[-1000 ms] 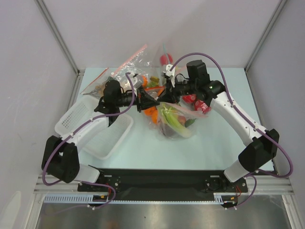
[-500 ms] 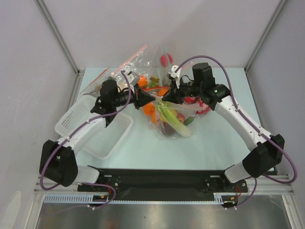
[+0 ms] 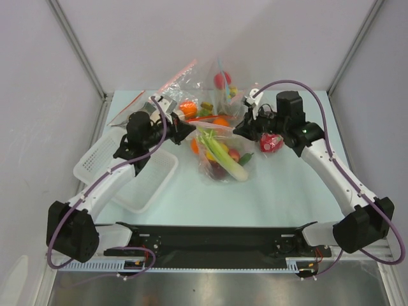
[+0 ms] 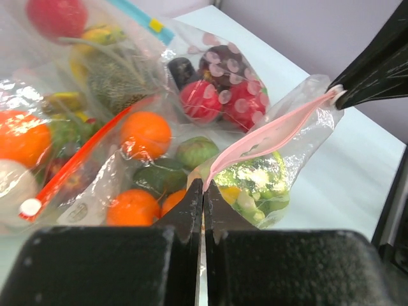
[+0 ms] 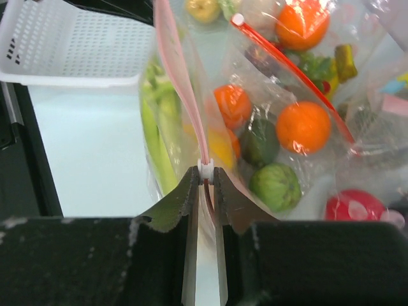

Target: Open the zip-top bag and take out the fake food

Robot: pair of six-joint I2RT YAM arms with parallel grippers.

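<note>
Left claw (image 3: 185,127) and right claw (image 3: 241,129) each pinch one end of the bag (image 3: 224,171) stretched between them, toy food (image 3: 217,150) inside; the left wrist view shows tips clamped on its pink strip (image 4: 268,137), and the right wrist view shows tips clamped on the strip's white end.

No legible text, label, brand or number visible anywhere.

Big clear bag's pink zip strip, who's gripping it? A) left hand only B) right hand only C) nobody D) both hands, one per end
D: left hand and right hand each clamp one end of the pale pink zip strip of the large clear plastic bag.
</note>
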